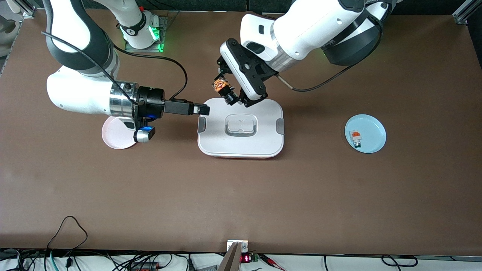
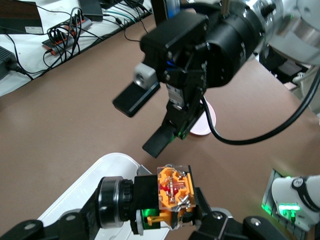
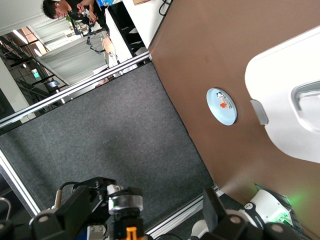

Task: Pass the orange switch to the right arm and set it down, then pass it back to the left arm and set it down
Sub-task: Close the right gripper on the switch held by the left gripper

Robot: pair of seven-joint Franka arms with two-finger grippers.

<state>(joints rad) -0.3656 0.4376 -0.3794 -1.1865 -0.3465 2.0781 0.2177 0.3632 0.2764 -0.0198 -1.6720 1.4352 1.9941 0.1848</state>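
Observation:
My left gripper (image 1: 226, 92) is shut on the orange switch (image 1: 220, 85), a black stubby part with an orange end, and holds it over the edge of the white box (image 1: 226, 145) that lies toward the robots' bases. In the left wrist view the switch (image 2: 172, 192) sits between my left gripper's jaws (image 2: 162, 217). My right gripper (image 1: 201, 109) is open and empty, level with the box's corner at the right arm's end, pointing at the switch. Its spread fingers (image 2: 159, 141) show in the left wrist view. The right wrist view shows the switch (image 3: 126, 217) ahead between the open right gripper (image 3: 145, 212).
A pink plate (image 1: 116, 138) lies under the right wrist. A blue plate (image 1: 372, 130) toward the left arm's end holds a small white-grey block with an orange top (image 1: 355, 136). The box has grey clasps and a recessed handle (image 1: 241, 125).

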